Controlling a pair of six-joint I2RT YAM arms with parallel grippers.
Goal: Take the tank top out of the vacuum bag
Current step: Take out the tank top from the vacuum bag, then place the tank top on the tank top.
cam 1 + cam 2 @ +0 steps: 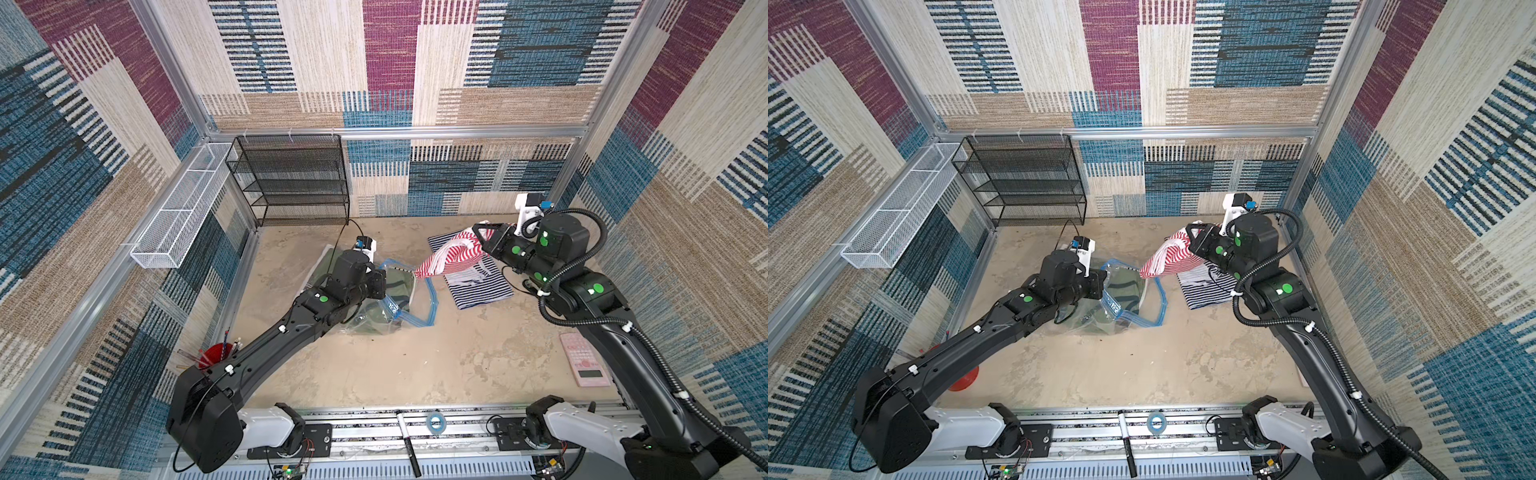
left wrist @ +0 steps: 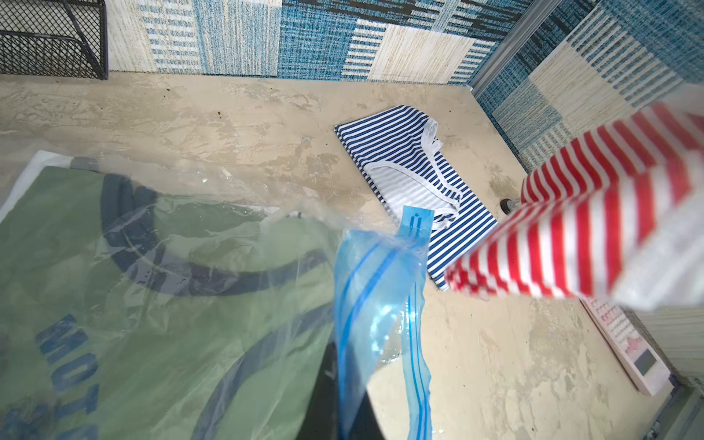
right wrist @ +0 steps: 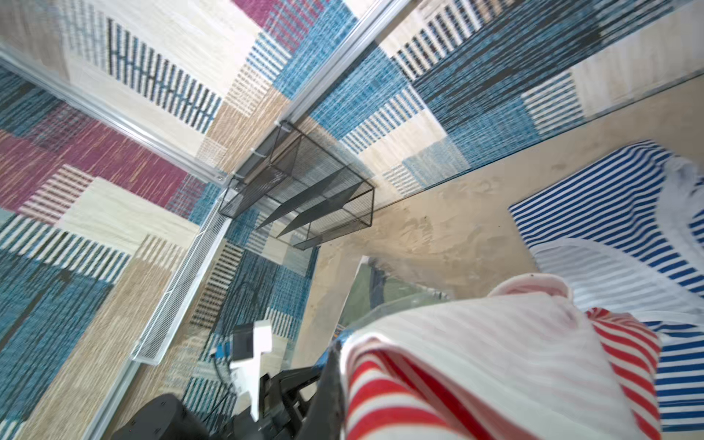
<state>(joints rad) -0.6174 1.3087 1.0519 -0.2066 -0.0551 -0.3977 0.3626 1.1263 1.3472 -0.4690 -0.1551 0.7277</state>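
- Seen from above, with twelve o'clock at the far wall, a beige desk (image 1: 415,365) sits between patterned walls; two black robot arms reach in from six o'clock.
- The vacuum bag (image 1: 430,309), clear plastic with a blue zip strip (image 2: 377,304), lies just at ten o'clock of the desk's middle; a green garment (image 2: 152,304) is flat inside it.
- The left end effector (image 1: 381,286) is clamped shut on the bag's blue-edged mouth.
- The right end effector (image 1: 482,241), at about one o'clock, is closed on the red-and-white striped tank top (image 1: 444,259); the top hangs off the desk, its lower end just beside the bag's mouth; whether they touch cannot be told.
- A blue-and-white striped top (image 1: 482,286) lies flat at two o'clock, partly under the hanging one.
- A black mesh shelf (image 1: 291,183) stands at eleven o'clock; a pink calculator (image 1: 586,361) lies at four o'clock.
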